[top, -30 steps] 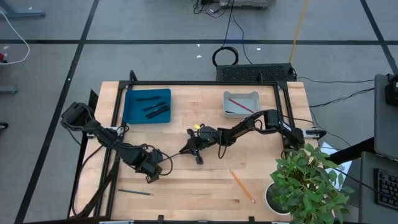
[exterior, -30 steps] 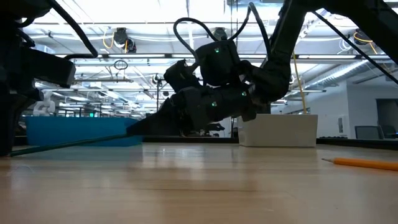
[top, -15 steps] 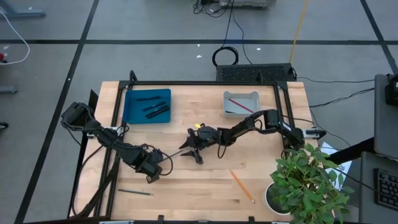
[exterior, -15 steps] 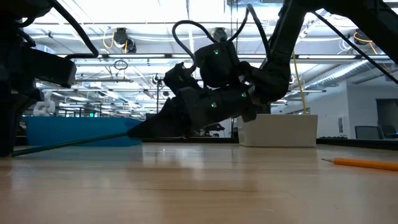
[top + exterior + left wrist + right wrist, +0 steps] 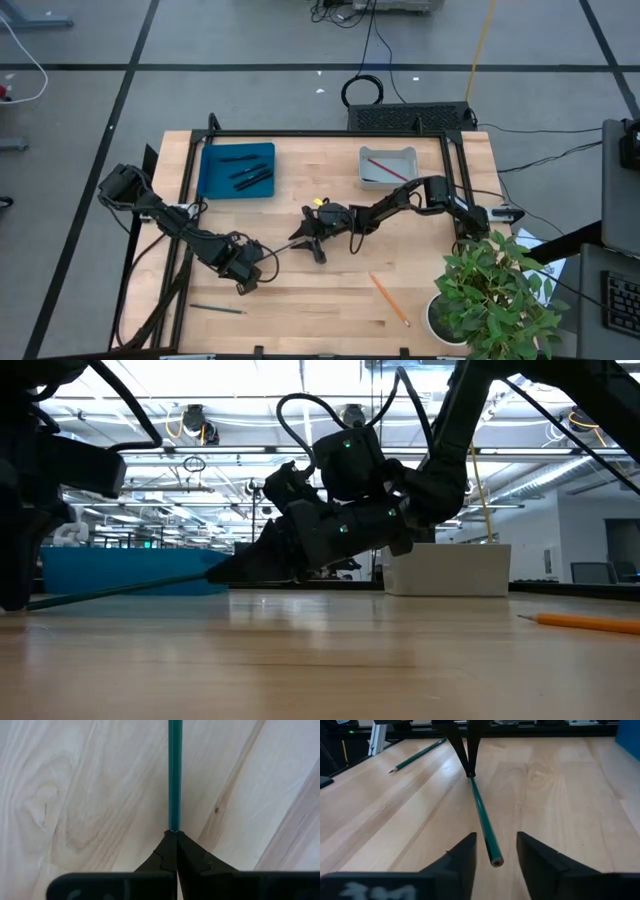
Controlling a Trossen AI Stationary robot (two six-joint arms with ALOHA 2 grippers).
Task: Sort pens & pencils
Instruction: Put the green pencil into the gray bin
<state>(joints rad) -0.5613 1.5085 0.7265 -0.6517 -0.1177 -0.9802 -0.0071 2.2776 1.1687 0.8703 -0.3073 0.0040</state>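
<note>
Near the blue tray (image 5: 237, 168), the left gripper (image 5: 171, 834) pinches one end of a green pencil (image 5: 482, 824). The right gripper (image 5: 495, 854) stands open around its other end, not touching it.

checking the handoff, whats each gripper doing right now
left gripper: shut on one end of the green pencil.
right gripper: open, fingers either side of the pencil's other end, not clamped.
</note>
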